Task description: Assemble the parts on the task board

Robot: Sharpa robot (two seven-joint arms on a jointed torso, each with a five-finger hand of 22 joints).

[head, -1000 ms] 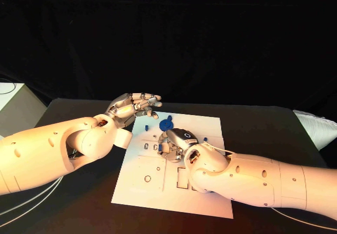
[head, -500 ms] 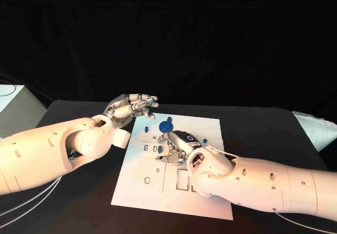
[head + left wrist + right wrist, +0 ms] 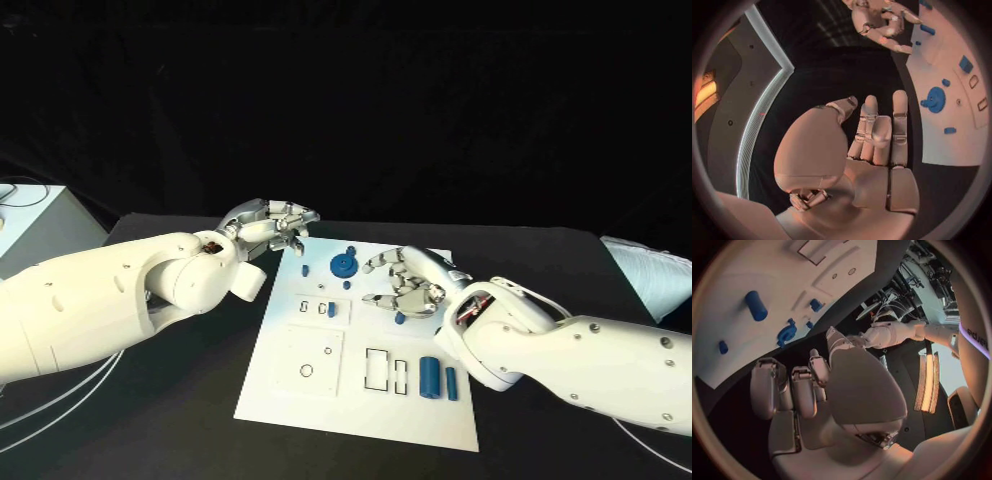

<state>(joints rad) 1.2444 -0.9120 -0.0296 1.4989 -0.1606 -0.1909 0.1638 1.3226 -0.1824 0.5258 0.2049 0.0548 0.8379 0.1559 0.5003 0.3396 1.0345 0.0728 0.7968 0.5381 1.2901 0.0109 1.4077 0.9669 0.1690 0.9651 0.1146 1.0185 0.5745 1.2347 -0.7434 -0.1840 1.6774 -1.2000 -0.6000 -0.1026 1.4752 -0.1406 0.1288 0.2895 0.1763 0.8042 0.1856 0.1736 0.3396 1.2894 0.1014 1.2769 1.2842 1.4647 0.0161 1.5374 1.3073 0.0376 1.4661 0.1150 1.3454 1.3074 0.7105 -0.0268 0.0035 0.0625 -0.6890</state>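
The white task board (image 3: 310, 390) lies mid-table. On it are a blue gear (image 3: 346, 265), a small blue peg (image 3: 304, 267), a blue piece standing in a slot (image 3: 330, 310), a short blue piece (image 3: 400, 319) and a blue cylinder (image 3: 433, 374) beside a thinner blue bar (image 3: 451, 382). My right hand (image 3: 407, 282) hovers over the board's far right part, fingers loosely bent and apart, holding nothing. My left hand (image 3: 271, 225) hangs past the board's far left corner, fingers loosely curved, empty. The left wrist view shows the gear (image 3: 934, 97) and the right hand (image 3: 879, 22). The right wrist view shows the short blue piece.
A white box (image 3: 29, 225) stands at the table's left edge. A pale padded object (image 3: 656, 275) lies at the right edge. White cables (image 3: 58, 400) run under my left arm. Black table surrounds the board.
My right hand has lifted off the middle of the board and drawn back to the right, uncovering the blue pieces there. The left hand's fingers have curled in slightly. The camera has shifted.
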